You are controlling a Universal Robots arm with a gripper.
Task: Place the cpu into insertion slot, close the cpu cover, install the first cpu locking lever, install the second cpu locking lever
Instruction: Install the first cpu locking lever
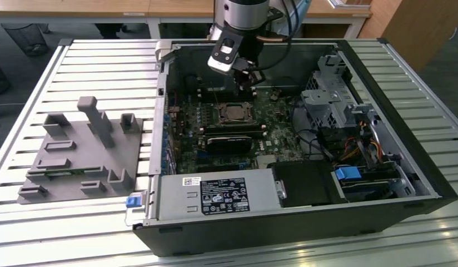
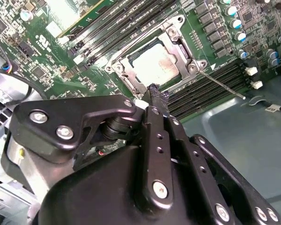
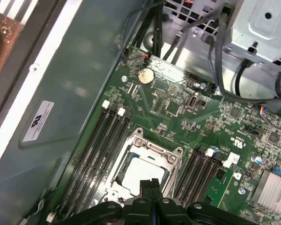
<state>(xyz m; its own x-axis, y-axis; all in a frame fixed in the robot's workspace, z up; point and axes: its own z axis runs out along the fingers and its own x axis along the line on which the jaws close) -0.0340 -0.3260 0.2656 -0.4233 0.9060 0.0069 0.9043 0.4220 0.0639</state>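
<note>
I see the silvery-beige cpu [image 3: 141, 176] lying flat in the black, silver-rimmed insertion slot [image 2: 139, 50] on the green board [image 3: 178, 117], with the thin silver cpu cover [image 3: 152, 149] down flat, framing its face.

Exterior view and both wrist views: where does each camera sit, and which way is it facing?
Exterior view: off the arm, raised, looking down into the open computer case; the arm and its hand reach into it.
First wrist view: on the wrist, looking down past the shut hand at the cpu.
Second wrist view: on the wrist, looking along the hand at the cpu.
Shared: both wrist views show the hand's tip near the cpu, between memory slots.
</note>
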